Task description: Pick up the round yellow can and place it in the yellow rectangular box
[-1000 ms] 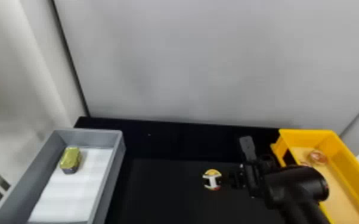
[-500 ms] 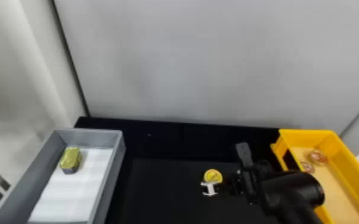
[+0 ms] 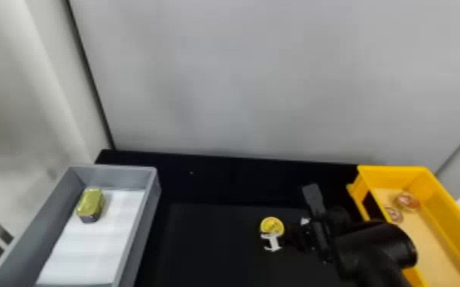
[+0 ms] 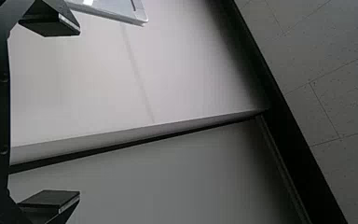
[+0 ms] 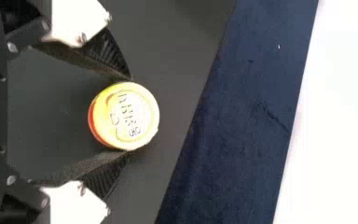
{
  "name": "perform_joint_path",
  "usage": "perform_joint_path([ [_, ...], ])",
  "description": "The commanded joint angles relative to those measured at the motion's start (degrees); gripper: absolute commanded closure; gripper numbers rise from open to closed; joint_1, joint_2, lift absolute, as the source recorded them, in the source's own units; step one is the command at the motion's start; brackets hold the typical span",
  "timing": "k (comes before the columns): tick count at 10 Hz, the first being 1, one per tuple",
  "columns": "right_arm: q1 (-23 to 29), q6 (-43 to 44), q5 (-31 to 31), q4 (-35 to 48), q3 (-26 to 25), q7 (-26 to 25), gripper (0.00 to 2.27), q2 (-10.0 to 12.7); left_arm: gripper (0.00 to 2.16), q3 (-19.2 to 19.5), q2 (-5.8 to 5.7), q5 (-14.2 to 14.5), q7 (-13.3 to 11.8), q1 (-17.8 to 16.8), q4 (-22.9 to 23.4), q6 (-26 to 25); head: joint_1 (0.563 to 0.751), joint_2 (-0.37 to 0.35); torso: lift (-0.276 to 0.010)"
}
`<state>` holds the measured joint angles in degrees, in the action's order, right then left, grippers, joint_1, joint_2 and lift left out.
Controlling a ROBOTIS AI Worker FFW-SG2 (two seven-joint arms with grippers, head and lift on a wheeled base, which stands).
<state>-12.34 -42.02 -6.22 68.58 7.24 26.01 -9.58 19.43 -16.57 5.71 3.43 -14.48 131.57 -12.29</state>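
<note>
R arm (image 3: 376, 263) blk, rounded housing (image 3: 387, 238); wht angular brackets (image 5: 74, 18) w/ screws (image 5: 82, 38).

The yellow rectangular box (image 3: 440, 208) lies open above; its walls block the sides.

Head view looks forward and down; nearer right wrist shares the can (image 5: 129, 115); left wrist faces panels (image 4: 93, 74).

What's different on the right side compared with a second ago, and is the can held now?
The right gripper has shifted slightly toward the robot, so its white part no longer crosses the lid of the round yellow can. Its fingertips now look closed on the can's two sides; whether that hold is new, I can't tell. The can, yellow rectangular box and gray bin stayed put.
</note>
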Motion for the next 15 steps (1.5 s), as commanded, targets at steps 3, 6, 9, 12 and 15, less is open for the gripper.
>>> perform_joint_path([
  [3,5.8,-7.4,-0.7,14.2,-2.8,0.4,0.64,-0.1,0.05,0.0,0.04,0.0,-0.2,0.3,0.1,-0.2,0.747,-0.08,-0.009],
  [6,8.9,-24.5,-3.3,36.9,-5.5,-0.9,0.64,0.0,0.05,0.3,0.21,0.0,-0.2,0.6,0.4,-1.0,0.747,-0.08,-0.009],
  [9,7.2,-33.3,-7.1,49.6,-13.3,-1.8,0.64,0.1,0.05,0.2,0.21,0.1,-0.2,0.4,0.4,-1.7,0.747,-0.08,-0.009],
  [12,7.2,-33.6,-9.4,52.2,-27.0,-1.9,0.64,-0.6,0.05,0.4,0.13,0.1,-0.3,0.2,0.6,-2.3,0.747,-0.08,-0.009],
  [15,8.4,-32.0,-9.3,51.1,-38.2,-3.1,0.64,-0.8,0.05,0.9,0.04,0.1,-0.4,0.2,0.8,-2.2,0.747,-0.08,-0.009],
])
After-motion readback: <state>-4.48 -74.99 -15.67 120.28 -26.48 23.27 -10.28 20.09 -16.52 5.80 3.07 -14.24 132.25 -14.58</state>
